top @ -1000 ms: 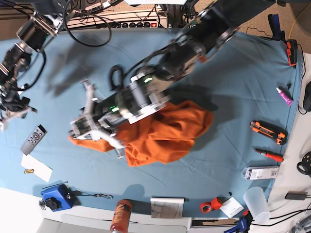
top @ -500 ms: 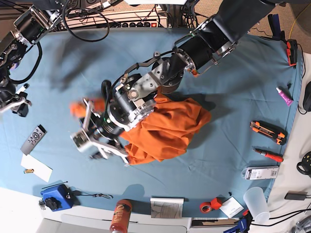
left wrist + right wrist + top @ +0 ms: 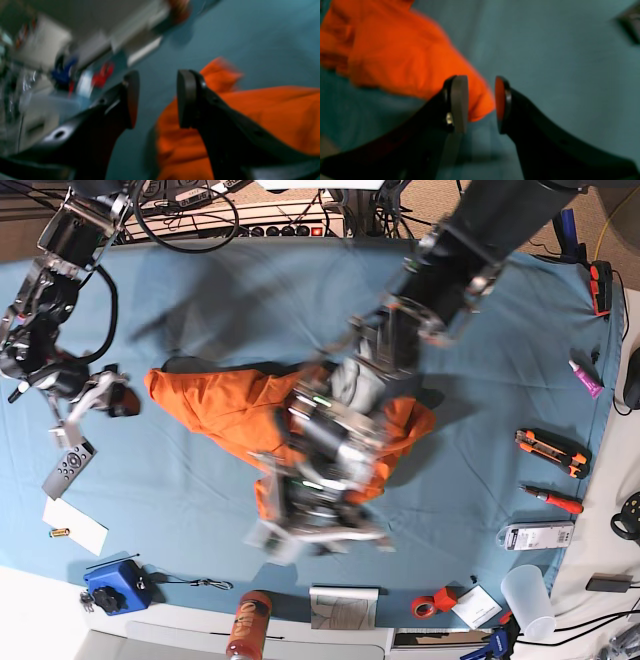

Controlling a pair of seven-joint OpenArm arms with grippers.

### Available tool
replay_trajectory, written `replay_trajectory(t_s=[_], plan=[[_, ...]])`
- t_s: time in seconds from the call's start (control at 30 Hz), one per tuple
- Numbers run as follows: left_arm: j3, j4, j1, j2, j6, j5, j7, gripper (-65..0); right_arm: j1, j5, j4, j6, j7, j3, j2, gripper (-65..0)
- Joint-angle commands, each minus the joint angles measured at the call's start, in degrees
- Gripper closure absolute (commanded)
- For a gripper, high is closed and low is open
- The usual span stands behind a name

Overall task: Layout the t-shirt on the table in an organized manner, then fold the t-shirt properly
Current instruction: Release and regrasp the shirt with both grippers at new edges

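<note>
The orange t-shirt (image 3: 225,405) lies crumpled on the teal table (image 3: 480,370), stretched from a left end to a bunched right part. My left gripper (image 3: 310,525) is blurred over the shirt's front edge. In the left wrist view this left gripper (image 3: 156,100) is open with table and an edge of the t-shirt in the gap, and the t-shirt (image 3: 262,112) lies behind its right finger. My right gripper (image 3: 118,398) is just left of the shirt's left end. In the right wrist view the right gripper (image 3: 480,102) is open, and a tip of the t-shirt (image 3: 395,55) shows beyond the gap.
A remote (image 3: 68,468), white paper (image 3: 75,525) and a blue device (image 3: 115,585) lie at the front left. An orange can (image 3: 250,625) and red tape (image 3: 430,605) sit at the front edge. An orange cutter (image 3: 550,452), screwdriver (image 3: 552,499) and plastic cup (image 3: 527,600) are at the right.
My left gripper opened, let go of the shirt and swung toward the table's front. The shirt's left end now lies further back. My right gripper moved in toward that end.
</note>
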Motion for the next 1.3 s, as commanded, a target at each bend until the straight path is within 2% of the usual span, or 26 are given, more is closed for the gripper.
replay_trajectory(t_s=[0.0,0.13,0.27,0.5,0.57,0.7,0.77,0.83,0.97,1.1,1.27], plan=[[-1.99,0.9,-1.42,-1.07,-0.74,-1.44,-0.68,-23.1,-0.28,1.75,0.96,-0.26,0.77,-0.61,1.11,-18.9],[-6.88,0.9,-0.9,-9.05,-4.02,-7.87,0.15,-23.2,-4.2,2.8,0.98,-0.48,0.77,-1.57,-1.03,-18.9],[-9.16,1.03,-0.33,-16.15,-4.15,-8.72,1.6,-23.2,-7.89,8.13,0.98,-0.39,0.77,-1.6,-3.96,-18.9],[-10.1,1.03,0.17,-25.31,-3.26,-11.54,3.41,-23.2,-11.8,9.99,0.96,2.96,0.77,-1.6,-10.84,-18.9],[-10.1,1.07,0.46,-26.34,-3.23,-11.47,3.61,-23.2,-11.61,8.68,0.96,2.96,2.19,-1.6,-12.98,-18.9],[-10.1,1.07,0.46,-27.02,-3.26,-11.47,3.61,-23.2,-11.1,-2.05,0.96,2.96,12.7,-1.64,-17.4,-18.9],[-10.1,1.07,0.48,-26.97,-3.26,-11.54,3.58,-23.2,-10.67,-5.75,0.92,2.45,13.81,-1.64,-19.32,-18.9],[-10.1,1.07,0.46,-26.99,-3.26,-11.5,3.58,-23.2,-10.69,-6.05,0.9,1.88,14.45,-1.64,-20.61,-18.9],[-10.1,1.07,0.46,-26.99,-3.26,-11.5,3.56,-23.2,-10.45,-6.64,0.85,0.52,18.16,-1.73,-21.27,-18.9],[-10.1,1.07,0.46,-26.99,-3.26,-11.52,3.56,-23.2,-9.2,-13.38,0.85,-3.3,21.81,-3.85,-21.22,-18.9],[-10.1,1.07,0.46,-26.97,-3.26,-11.52,3.56,-23.2,-6.6,-17.49,0.85,-6.25,24.33,-8.87,-21.24,-18.9]])
